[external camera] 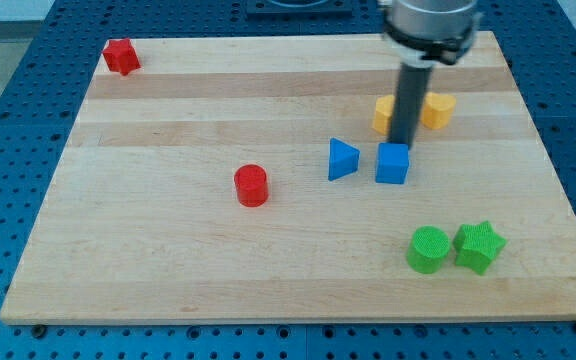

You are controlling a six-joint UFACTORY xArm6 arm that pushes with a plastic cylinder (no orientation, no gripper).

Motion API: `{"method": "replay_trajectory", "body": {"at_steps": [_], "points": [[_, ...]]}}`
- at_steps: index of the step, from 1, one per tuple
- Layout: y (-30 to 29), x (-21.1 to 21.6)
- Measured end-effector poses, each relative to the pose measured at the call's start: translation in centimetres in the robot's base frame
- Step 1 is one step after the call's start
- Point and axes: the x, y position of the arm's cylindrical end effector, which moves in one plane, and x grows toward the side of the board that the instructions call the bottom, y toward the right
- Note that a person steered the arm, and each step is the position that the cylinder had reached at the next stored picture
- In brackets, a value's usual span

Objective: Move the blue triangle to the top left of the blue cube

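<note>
A light wooden board (168,260) lies on a blue perforated table (8,200), seen from above and slightly from the front. A dark straight rod comes down from a grey arm housing at the view's top right, and my tip (402,146) ends right at the top edge of the blue cube (392,164); whether it touches the cube cannot be told. There is no pincer on this arm, only the rod, so nothing is spread, pressed together or pinching.

The blue triangle (342,159) lies just beside the blue cube, at the cube's 9 o'clock, with a narrow strip of bare wood between them. My tip is at about 2 o'clock from the triangle.

Behind the rod, at 12 o'clock from the cube, sit two yellow blocks. The first yellow block (384,115) is partly hidden by the rod, and the second yellow block (438,109) is on the rod's other side; their shapes are hard to make out.

A red cylinder (252,186) stands well apart at the triangle's 8 o'clock. A red star (121,56) sits near the board's top left corner. At the cube's 5 o'clock, a green cylinder (429,249) and a green star (479,247) are close together.
</note>
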Motion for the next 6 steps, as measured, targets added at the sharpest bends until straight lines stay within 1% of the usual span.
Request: {"method": "replay_trajectory", "body": {"at_steps": [1,2,3,4,5,6], "points": [[5.4,0.0],[6.8,3.8],[0.1,7.2],[-9.4,5.8],[-14.0,0.5],[-13.8,1.6]]}}
